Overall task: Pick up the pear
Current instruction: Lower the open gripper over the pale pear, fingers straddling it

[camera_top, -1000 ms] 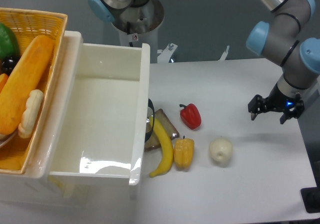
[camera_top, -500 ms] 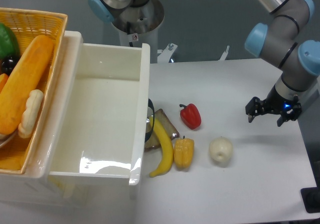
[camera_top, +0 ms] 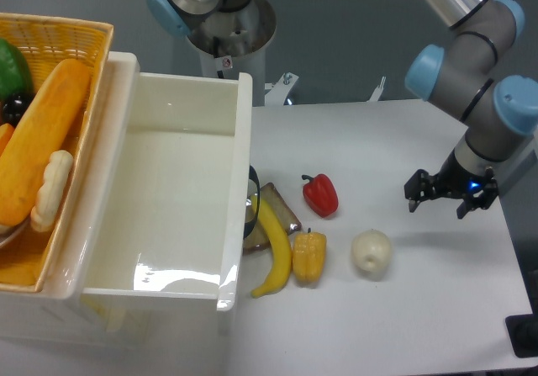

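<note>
The pear (camera_top: 371,253) is a pale cream rounded fruit lying on the white table, right of the yellow pepper (camera_top: 308,256). My gripper (camera_top: 437,204) hangs open above the table, up and to the right of the pear, with nothing between its fingers. A clear gap separates it from the fruit.
A red pepper (camera_top: 320,194) lies behind the pear to the left. A banana (camera_top: 274,247) and a brown slab (camera_top: 271,217) sit beside a large white bin (camera_top: 168,191). A wicker basket (camera_top: 50,132) of food stands at far left. The table edge (camera_top: 514,233) runs close on the right.
The gripper has drifted left and slightly down toward the pear, still open. The fruit and other objects have not moved.
</note>
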Robot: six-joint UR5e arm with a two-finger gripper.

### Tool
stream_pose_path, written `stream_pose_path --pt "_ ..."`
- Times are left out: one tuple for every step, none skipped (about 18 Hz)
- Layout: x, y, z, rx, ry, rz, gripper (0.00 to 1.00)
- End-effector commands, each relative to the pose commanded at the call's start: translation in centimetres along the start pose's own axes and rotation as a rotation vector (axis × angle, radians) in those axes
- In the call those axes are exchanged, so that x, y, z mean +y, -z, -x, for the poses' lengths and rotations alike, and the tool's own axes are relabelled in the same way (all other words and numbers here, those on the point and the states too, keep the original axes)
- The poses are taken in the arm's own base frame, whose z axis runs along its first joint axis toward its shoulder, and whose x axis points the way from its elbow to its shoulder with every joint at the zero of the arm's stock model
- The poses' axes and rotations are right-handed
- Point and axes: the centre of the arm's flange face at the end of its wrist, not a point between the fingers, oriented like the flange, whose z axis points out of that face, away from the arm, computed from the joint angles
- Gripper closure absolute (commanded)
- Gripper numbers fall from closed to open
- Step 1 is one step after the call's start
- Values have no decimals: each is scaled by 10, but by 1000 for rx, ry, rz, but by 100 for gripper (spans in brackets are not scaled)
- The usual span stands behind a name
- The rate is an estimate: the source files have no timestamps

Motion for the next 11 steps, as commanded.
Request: stream_pose_path --pt "-3 -2 -4 2 -7 2 0" --pt "-7 -2 -8 2 -17 2 0" --pt "-11 -3 -14 3 -27 3 0" --pt "-15 -5 -20 6 -36 4 0" --pt "-19 -8 -26 12 -46 3 0" --pt "-24 -10 -32 20 -55 1 0" --pt "-27 -12 -38 27 -63 -1 0" --pt "-29 -14 -42 32 -67 -1 0" --pt "-31 -13 -45 35 -68 -2 0" --pt "-33 -15 -49 39 -73 -2 0" --pt "-35 -16 -52 41 -74 0 0"
